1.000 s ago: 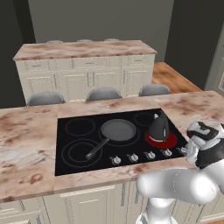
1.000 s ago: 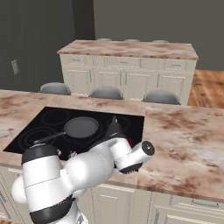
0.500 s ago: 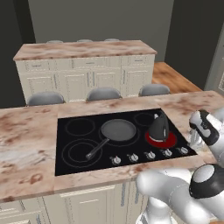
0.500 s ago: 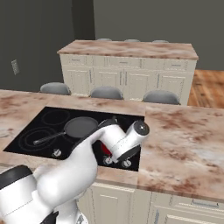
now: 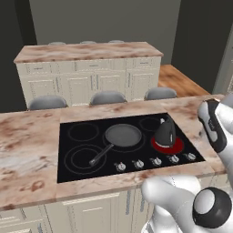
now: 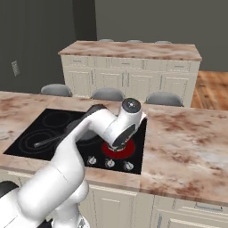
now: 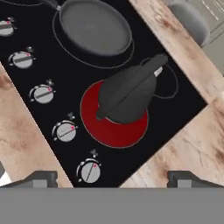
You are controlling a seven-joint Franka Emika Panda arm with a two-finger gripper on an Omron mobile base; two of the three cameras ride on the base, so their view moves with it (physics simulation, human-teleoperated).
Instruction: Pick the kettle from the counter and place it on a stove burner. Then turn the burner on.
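The dark kettle point(image 7: 127, 95) stands upright on the glowing red stove burner point(image 7: 114, 131), at the front right of the black cooktop point(image 5: 82, 154). In the left base view the kettle point(image 5: 164, 133) sits on the same red burner point(image 5: 168, 145). My gripper point(image 7: 113, 178) hangs above the cooktop's front right corner, open, its fingertips point(image 7: 42, 178) wide apart with nothing between them, well clear of the kettle. In the right base view my arm hides the kettle, and part of the red burner point(image 6: 116, 151) shows below it. The marbled counter point(image 5: 27, 136) surrounds the cooktop.
A grey frying pan point(image 5: 123, 135) lies on the middle burner, handle toward the front left. A row of knobs point(image 7: 65, 130) runs along the cooktop's front edge. Stool backs point(image 5: 107, 97) stand behind the counter, with an island point(image 5: 86, 52) beyond.
The jaws have opened wide. My hand has lifted away from the knob row, up and to the right of the cooktop. Kettle and red burner are unchanged.
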